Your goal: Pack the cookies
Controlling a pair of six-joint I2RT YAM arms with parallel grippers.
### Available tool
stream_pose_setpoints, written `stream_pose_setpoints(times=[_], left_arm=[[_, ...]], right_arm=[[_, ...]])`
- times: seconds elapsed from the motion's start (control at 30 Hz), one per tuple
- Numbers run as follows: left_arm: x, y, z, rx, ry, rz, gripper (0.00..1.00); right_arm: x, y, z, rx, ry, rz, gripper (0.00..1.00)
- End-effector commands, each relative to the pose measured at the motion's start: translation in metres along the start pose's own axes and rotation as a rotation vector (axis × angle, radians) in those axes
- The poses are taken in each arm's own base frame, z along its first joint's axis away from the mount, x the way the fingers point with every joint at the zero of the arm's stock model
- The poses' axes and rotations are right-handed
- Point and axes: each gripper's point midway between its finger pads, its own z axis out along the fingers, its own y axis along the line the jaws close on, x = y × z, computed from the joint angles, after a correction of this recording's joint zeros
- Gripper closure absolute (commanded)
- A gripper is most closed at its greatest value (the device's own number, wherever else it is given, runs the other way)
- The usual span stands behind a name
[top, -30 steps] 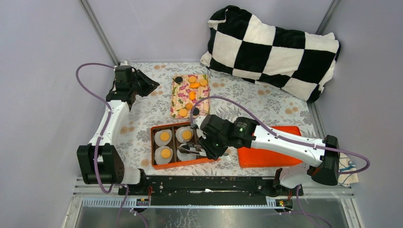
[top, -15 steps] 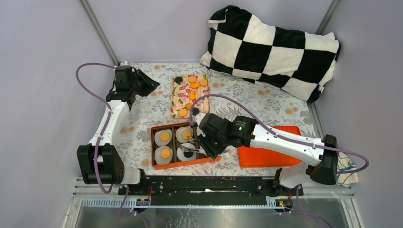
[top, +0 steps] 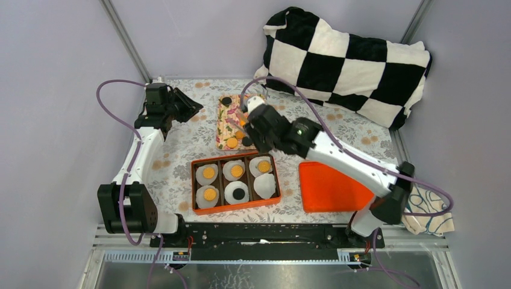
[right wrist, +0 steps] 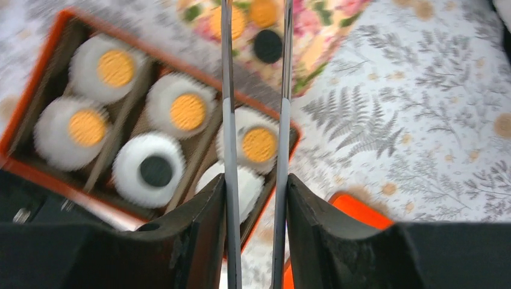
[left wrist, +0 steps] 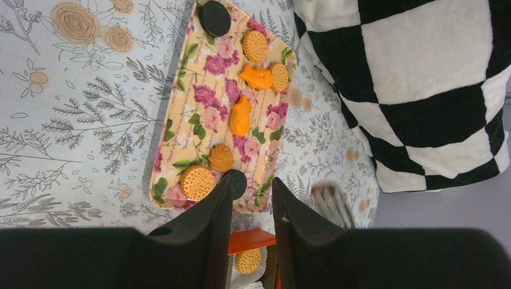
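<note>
I log five cookies point(top: 209, 173) cupped in the near orange box point(top: 232, 208); others lie on the far floral tray point(left wrist: 199, 114); right gripper point(right wrist: 256, 12) narrowly parted, empty, over tray; left gripper point(left wrist: 253, 183) likewise, far left

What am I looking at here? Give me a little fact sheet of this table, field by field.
Box: orange three-compartment box, two white paper cups in each compartment
Packed: four orange-yellow round cookies, one black round cookie
Unfilled: near-right paper cup
Supply: flowered rectangular tray holding more cookies
Right gripper: over the tray, blades apart, nothing seen between them
Left gripper: far left, open, holding nothing
Nearby: flat orange lid, black-and-white checkered pillow
</note>
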Motion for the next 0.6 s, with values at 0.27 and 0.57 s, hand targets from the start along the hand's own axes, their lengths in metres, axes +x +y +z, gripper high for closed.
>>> stream_pose_setpoints(times=[0.27, 0.57], left_arm=[[-0.008, -0.013, 0.003, 0.046, -0.025, 0.041, 0.65], [-0.005, -0.009, 0.011, 0.04, -0.009, 0.033, 0.65]], right_arm=[[-0.041, -0.103, 0.128, 0.145, 0.045, 0.137, 0.56], [-0.035, -0.152, 0.179, 0.155, 0.094, 0.21, 0.55]])
